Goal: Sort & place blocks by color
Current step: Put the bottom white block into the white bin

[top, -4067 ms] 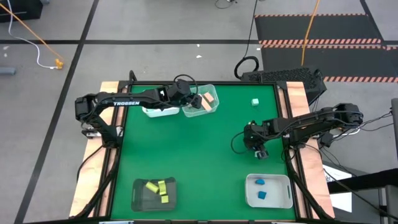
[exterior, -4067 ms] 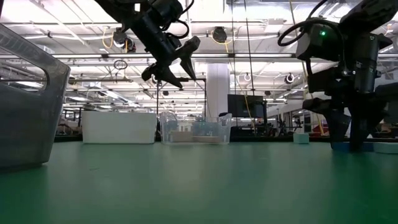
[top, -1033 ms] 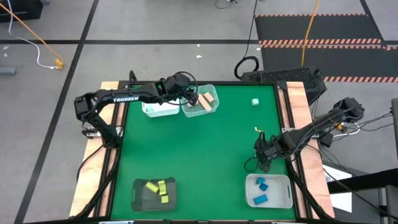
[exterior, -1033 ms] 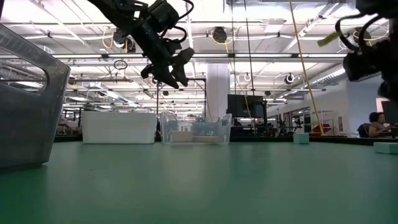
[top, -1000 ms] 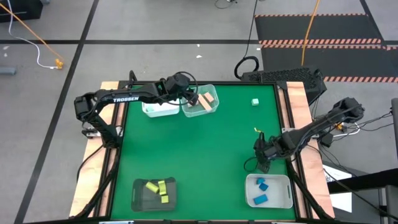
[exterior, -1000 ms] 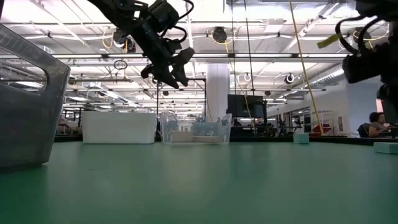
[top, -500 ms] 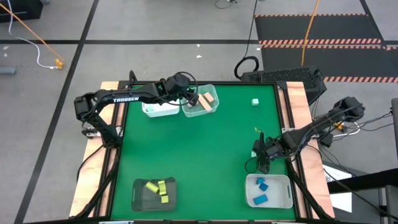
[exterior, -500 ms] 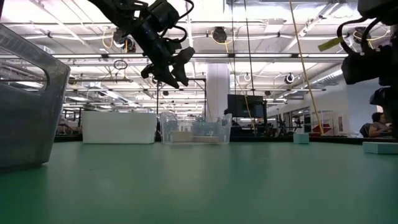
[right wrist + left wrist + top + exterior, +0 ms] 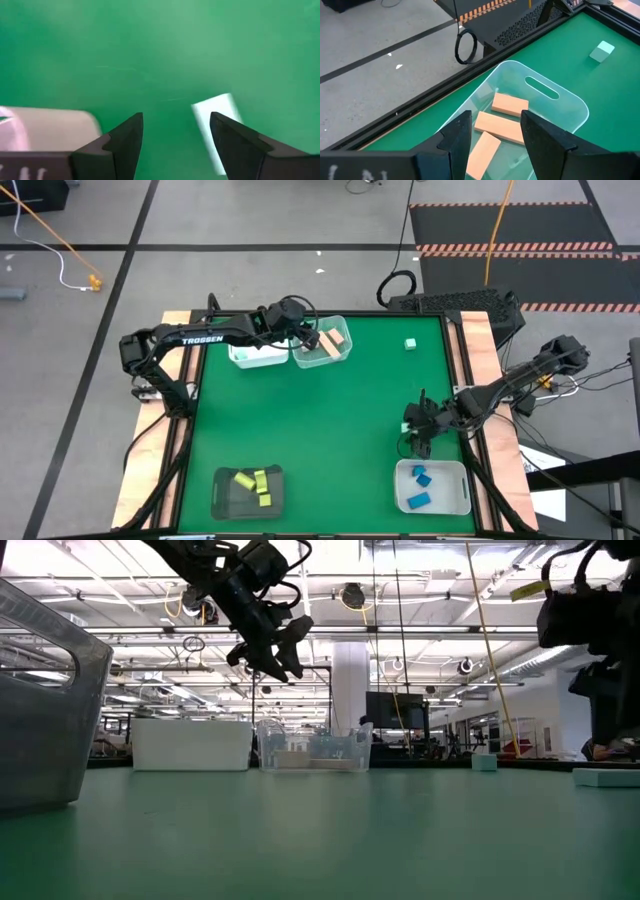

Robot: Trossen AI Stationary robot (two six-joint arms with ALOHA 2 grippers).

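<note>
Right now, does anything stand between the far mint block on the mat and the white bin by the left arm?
The clear bin stands between them, right beside the white bin; the mat from the mint block to it looks bare.

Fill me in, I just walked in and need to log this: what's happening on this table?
Two robot arms are sorting small blocks by colour into bins. The left hand hovers open and empty over the clear plastic bin holding tan blocks. The right hand hangs open and empty just beyond the white bin of blue blocks. Yellow-green blocks lie in the dark bin. Two mint-teal blocks sit loose on the green mat.
</note>
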